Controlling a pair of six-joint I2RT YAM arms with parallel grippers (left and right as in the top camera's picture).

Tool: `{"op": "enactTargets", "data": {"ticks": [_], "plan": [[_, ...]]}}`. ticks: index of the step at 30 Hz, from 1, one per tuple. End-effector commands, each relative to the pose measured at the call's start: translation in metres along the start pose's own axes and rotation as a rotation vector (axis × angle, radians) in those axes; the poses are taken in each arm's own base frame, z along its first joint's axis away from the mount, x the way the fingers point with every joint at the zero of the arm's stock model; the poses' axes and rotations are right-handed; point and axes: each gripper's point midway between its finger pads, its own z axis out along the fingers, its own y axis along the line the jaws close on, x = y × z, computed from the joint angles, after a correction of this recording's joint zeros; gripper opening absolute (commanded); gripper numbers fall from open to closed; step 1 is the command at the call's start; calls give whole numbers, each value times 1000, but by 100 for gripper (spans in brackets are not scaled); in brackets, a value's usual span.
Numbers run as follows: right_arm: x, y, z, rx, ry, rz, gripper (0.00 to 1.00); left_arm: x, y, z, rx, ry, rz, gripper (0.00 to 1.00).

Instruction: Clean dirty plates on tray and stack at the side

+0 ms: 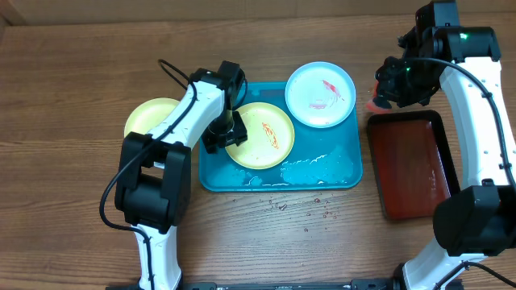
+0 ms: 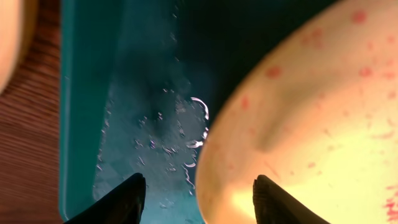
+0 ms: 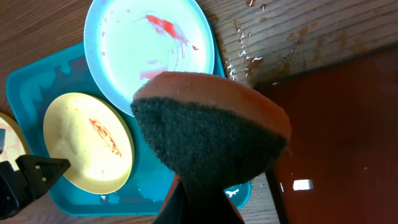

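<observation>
A yellow-green plate with an orange smear lies on the teal tray. My left gripper is open at this plate's left edge. In the left wrist view the rim of the plate sits between the fingers, over the wet tray. A light-blue plate with red smears rests on the tray's far right corner. A second yellow-green plate lies on the table left of the tray. My right gripper is shut on an orange sponge with a dark scouring face, held right of the blue plate.
A dark red-brown tray lies right of the teal tray, below my right gripper. Water puddles on the teal tray's near part, and drops lie on the wooden table in front of it.
</observation>
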Motion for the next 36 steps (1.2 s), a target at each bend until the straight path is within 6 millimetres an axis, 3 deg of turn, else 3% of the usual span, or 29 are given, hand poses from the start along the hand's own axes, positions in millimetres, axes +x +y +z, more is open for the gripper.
{"op": "enactTargets", "data": {"ticks": [1, 5, 11, 16, 18, 21, 26, 31, 36], "plan": [[0, 3, -4, -6, -12, -15, 4, -8, 8, -1, -35, -42, -36, 51], [0, 3, -4, -6, -12, -15, 4, -2, 5, 7, -14, -17, -43, 44], [-1, 3, -4, -7, -15, -15, 4, 4, 0, 18, 23, 12, -44, 19], [-2, 4, -4, -9, -19, -17, 4, 3, 1, 19, 22, 6, -30, 16], [-2, 7, -4, -27, -18, -18, 4, 1, 0, 19, 25, -6, -13, 4], [0, 16, -4, -68, -10, -25, 4, -8, 0, 19, 16, -48, 47, 4], [11, 44, 2, -90, 4, -115, 4, -26, -2, 17, 16, -120, 222, 4], [27, 81, 10, -120, 18, -208, 4, -32, -3, 17, 33, -133, 265, 4], [47, 123, 35, -167, 47, -288, 4, -33, -2, 16, 122, -82, 280, 4]]}}
